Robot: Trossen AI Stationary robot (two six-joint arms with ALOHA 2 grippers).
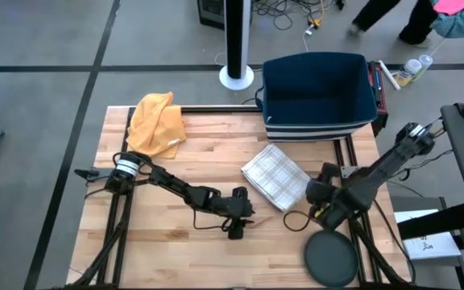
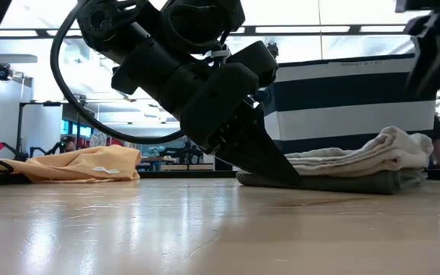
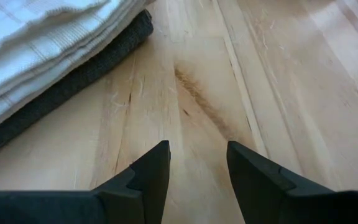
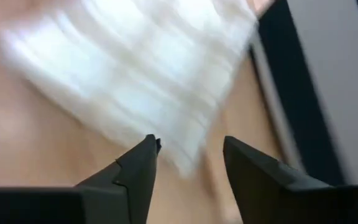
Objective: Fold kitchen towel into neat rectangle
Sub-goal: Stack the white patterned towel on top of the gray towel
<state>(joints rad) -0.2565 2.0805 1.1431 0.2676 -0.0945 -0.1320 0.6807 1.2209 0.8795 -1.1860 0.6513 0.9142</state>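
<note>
The kitchen towel is white with a grey check and lies folded into a small rectangle right of the table's middle, flat on the wood. The low view shows it as a pale stack over a darker grey layer. My left gripper stands open low over the bare wood, just on the near left of the towel, with nothing between its fingers. My right gripper hangs open above the towel's right corner, fingers apart over the blurred cloth, clear of it.
An orange cloth lies bunched at the far left corner. A navy bin stands at the far edge behind the towel. A black round disc lies near the right front corner, and a looped cable hangs from my right gripper.
</note>
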